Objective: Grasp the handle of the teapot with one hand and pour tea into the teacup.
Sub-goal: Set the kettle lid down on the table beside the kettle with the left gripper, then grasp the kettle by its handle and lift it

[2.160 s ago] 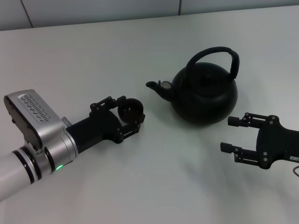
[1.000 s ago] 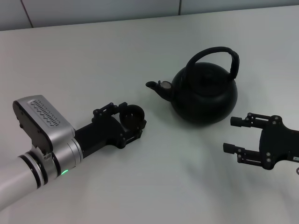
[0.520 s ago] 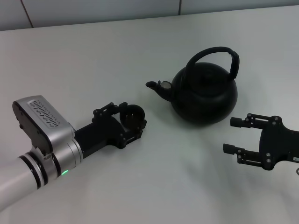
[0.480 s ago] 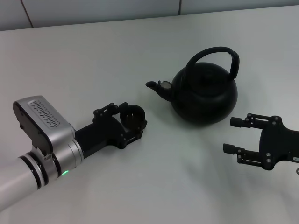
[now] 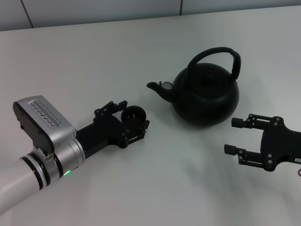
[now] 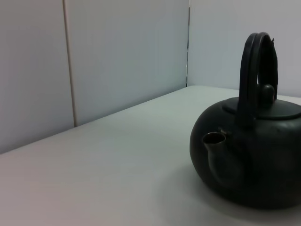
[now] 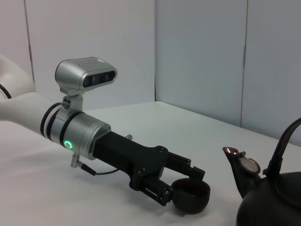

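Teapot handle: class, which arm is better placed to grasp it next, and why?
The right. Its pincer is open and free beside the teapot, below the handle. The left pincer is already shut on the teacup.

The teapot [image 6: 249, 160] sits on a pale table [image 6: 94, 183] — round, black, its short spout [image 6: 214, 149] turned toward the camera. Its thick handle [image 6: 254, 70] arches upright over the flat lid [image 6: 273, 109]. Behind stands a grey panelled wall [image 6: 117, 56].
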